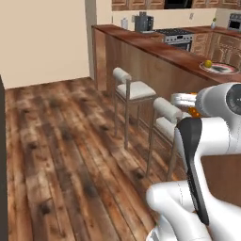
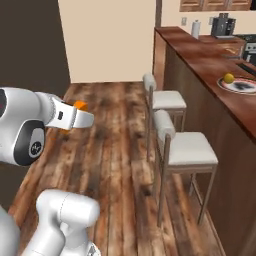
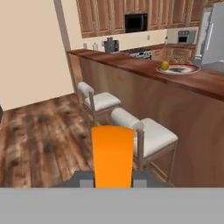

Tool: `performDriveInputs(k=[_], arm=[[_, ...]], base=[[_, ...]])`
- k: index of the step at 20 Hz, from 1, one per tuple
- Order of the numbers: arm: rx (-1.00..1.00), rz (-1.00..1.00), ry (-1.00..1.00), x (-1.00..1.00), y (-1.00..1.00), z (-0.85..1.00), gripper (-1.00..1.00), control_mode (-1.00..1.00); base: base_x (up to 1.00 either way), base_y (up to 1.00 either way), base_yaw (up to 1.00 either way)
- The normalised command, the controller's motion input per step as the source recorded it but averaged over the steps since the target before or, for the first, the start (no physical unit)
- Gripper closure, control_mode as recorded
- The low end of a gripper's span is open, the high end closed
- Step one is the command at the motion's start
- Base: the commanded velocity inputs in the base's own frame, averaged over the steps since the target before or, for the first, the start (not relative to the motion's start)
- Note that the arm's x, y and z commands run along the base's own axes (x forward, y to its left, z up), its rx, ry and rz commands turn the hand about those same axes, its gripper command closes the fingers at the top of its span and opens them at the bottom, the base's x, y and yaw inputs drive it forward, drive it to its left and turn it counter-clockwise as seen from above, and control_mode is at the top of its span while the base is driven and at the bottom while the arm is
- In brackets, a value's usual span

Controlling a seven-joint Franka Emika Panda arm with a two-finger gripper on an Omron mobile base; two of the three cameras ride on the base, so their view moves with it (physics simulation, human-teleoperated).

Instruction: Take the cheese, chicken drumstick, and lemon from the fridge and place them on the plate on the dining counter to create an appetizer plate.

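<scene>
My gripper point(image 3: 113, 180) is shut on the cheese point(image 3: 113, 153), an orange wedge that stands up between the finger tips. In the base views the cheese point(image 2: 80, 105) pokes out past the white hand, well short of the dining counter point(image 2: 200, 62) and above the wooden floor. The plate point(image 3: 177, 69) lies on the counter's glossy top, far ahead and to the right. The yellow lemon point(image 3: 165, 65) rests on its near-left edge, also seen as the lemon point(image 1: 207, 63) on the plate point(image 1: 221, 69). A dark patch lies in the plate's middle; I cannot tell whether it is the drumstick.
Two white-cushioned stools point(image 3: 103, 101) point(image 3: 151, 133) stand against the counter's panel side, between me and the plate. A stove point(image 1: 176, 35) and a coffee machine point(image 1: 143, 22) sit beyond the counter. A tall light-grey appliance point(image 3: 214, 37) rises at the far right. Open wooden floor point(image 1: 61, 141) spreads to the left.
</scene>
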Motion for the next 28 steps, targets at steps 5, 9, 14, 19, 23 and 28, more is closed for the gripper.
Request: performDriveInputs(k=[5,9,14,19,23,28], arm=[[0.0,0.0,0.0,0.0,0.0,0.0,1.0,1.0],[0.0,0.0,0.0,0.0,0.0,0.0,1.0,1.0],[0.0,0.0,0.0,0.0,0.0,0.0,1.0,1.0],[0.0,0.0,0.0,0.0,0.0,0.0,1.0,1.0],[0.0,0.0,0.0,0.0,0.0,0.0,1.0,1.0],[0.0,0.0,0.0,0.0,0.0,0.0,1.0,1.0]], base=[[1.0,0.32,-0.47],[0.99,0.23,-0.52],[0.88,0.15,-0.53],[0.5,0.13,-0.52],[0.6,0.14,-0.51],[0.8,0.27,-0.48]])
